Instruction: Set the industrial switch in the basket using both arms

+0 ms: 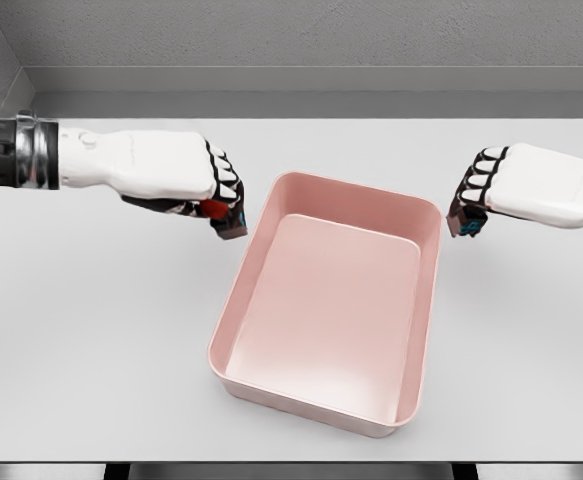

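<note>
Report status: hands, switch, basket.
Left hand curled on small red-black item, likely the switch. Right hand curled beside basket. Basket empty.

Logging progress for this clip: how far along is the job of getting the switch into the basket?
Nothing looks delivered: the pink basket holds nothing visible. In hand: the left hand is curled on a small red and dark object beside the basket's left rim; whether it is the switch cannot be told. The right hand is curled by the right rim, with something blue at its fingertips. Left: moving over the basket and releasing.
</note>
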You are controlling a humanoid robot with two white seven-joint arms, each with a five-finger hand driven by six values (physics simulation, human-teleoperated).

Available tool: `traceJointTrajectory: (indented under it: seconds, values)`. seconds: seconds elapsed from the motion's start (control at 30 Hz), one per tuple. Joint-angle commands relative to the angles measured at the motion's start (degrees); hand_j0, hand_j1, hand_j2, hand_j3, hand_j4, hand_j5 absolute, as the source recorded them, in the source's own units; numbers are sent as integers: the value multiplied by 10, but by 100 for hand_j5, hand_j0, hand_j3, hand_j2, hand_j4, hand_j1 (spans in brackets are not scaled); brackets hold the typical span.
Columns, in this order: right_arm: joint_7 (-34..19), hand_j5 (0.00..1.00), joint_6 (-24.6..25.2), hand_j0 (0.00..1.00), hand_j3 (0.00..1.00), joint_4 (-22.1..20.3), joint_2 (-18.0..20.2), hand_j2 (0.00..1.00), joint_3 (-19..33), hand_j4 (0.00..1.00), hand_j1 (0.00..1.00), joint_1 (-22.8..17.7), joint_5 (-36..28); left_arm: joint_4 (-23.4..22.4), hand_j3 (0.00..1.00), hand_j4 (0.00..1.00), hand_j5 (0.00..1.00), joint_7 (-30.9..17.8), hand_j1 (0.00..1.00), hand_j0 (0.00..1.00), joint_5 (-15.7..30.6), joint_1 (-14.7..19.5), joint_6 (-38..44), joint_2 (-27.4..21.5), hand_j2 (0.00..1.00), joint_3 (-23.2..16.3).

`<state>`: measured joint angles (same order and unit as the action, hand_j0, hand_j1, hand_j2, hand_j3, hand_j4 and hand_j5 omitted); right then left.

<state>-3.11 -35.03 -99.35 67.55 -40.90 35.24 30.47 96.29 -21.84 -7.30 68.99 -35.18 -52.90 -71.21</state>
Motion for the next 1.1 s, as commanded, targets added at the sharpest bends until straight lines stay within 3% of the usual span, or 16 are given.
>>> traceJointTrajectory:
  seconds: [0.0,0.2,0.4,0.73,0.8,0.87,1.0,1.07]
  values:
    - [0,55,0,55,55,-8,-1,55,0,55,55,0,-4,23,50,50,50,-2,50,50,10,0,2,3,50,-9]
    - [0,55,0,55,55,-13,-8,55,-1,55,55,0,-14,44,52,52,52,-2,52,52,10,0,2,20,52,-36]
    - [0,55,0,55,55,-13,-39,55,-1,55,55,1,-15,47,52,52,52,-4,52,52,7,-2,2,46,52,-74]
    - [-4,55,0,55,55,-13,-69,55,-2,55,55,1,-15,47,53,53,53,-27,53,53,3,-6,2,78,53,-99]
    - [-5,55,0,55,55,-13,-77,55,-2,55,55,1,-15,47,57,57,57,-27,57,57,3,-6,2,78,57,-101]
    - [-5,55,0,55,55,-13,-86,55,-3,55,55,0,-15,47,69,69,69,-27,69,69,3,-5,2,78,69,-101]
    - [-5,56,0,56,56,-13,-105,56,-6,56,56,0,-15,47,83,83,83,-27,83,83,4,-6,2,86,83,-101]
    - [-5,62,0,62,62,-13,-108,62,-7,62,62,0,-15,47,87,87,87,-27,87,87,4,-6,2,84,87,-101]
